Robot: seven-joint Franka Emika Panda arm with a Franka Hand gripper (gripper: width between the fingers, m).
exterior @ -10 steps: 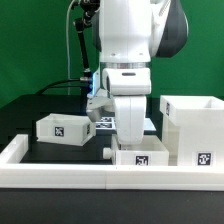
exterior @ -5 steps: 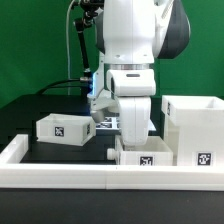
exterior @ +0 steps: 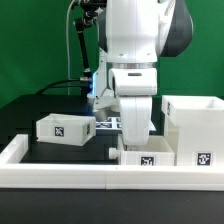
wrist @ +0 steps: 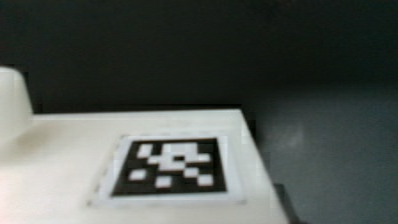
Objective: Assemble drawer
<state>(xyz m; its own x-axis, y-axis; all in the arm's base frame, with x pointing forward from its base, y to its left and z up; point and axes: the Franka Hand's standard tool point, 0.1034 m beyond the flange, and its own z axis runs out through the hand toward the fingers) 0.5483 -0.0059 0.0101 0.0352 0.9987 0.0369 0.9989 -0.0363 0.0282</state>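
Note:
My gripper [exterior: 135,140] reaches down into a small white drawer tray [exterior: 146,157] with a marker tag, at the front middle. Its fingertips are hidden by the tray wall, and the tray moves along with them. The large white drawer housing [exterior: 194,126] stands just to the exterior view's right of it. A second small white tray [exterior: 64,127] sits at the left. The wrist view is blurred: it shows a white surface with a tag [wrist: 173,165] close up, dark table beyond it, and no fingers.
A white rail [exterior: 60,171] runs along the table's front and turns back at the left. The marker board [exterior: 108,122] lies behind the arm. A cable hangs at the back left.
My gripper and the small tray have shifted a little to the exterior view's right, toward the housing. The left tray has not moved.

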